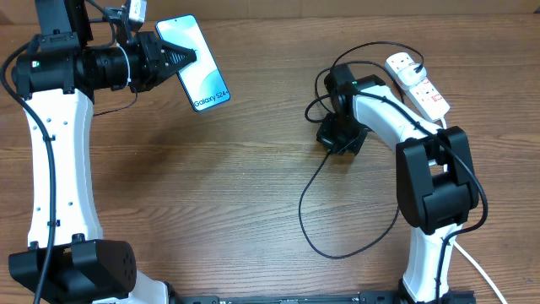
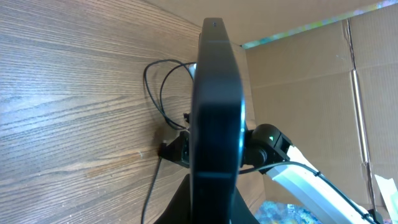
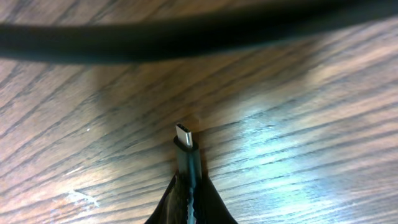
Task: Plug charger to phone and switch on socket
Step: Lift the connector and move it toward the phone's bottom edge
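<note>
Phone point(image 1: 205, 69) was held at the upper left of the overhead view, screen upward and its lettered end turned toward the near side of the table point(image 1: 211, 186), and it was gripped at one long edge by the left gripper point(image 1: 187, 57), whose jaws were closed on it. The left arm was seen reaching from its base at the lower left straight up the left edge, then bent sharply at the elbow so that the wrist pointed right. In the left wrist view the phone was shown edge-on as a dark slab rising from between the fingers. The right arm was raised from its base at the lower right, its white forearm stretched up and to the left and its wrist folded down toward the table. The right gripper point(image 1: 340, 135) was pinched tight on the charger point(image 1: 301, 211) just behind the connector point(image 3: 185, 138), which stuck out past the fingertips just above the wood. The cable was left looped across the table beside that arm. The socket point(image 1: 418, 83) was lying at the upper right, well apart from the phone.
</note>
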`<state>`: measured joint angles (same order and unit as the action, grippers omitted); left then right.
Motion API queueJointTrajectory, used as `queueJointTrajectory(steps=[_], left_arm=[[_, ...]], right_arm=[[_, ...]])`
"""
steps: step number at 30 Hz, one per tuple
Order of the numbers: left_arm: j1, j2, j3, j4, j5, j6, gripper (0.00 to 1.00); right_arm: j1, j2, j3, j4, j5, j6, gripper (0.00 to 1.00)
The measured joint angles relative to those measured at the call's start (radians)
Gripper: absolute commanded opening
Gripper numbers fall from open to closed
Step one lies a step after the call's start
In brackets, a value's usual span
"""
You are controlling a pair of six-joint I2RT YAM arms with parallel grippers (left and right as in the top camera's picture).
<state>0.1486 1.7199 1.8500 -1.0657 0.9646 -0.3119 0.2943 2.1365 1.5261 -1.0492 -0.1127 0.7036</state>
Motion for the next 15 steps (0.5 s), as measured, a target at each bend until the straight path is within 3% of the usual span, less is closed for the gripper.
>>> queueJointTrajectory(steps=[9,15], left_arm=[[0.000,0.000,0.000,0.027,0.093,-0.002,0.04],[0.000,0.000,0.000,0.103,0.224,-0.037,0.04]], right_arm=[[-0.053,-0.014,0.019,-0.001,-0.295,-0.219,0.04],[-0.076,-0.165,0.019,-0.060,-0.543,-0.432,0.04]])
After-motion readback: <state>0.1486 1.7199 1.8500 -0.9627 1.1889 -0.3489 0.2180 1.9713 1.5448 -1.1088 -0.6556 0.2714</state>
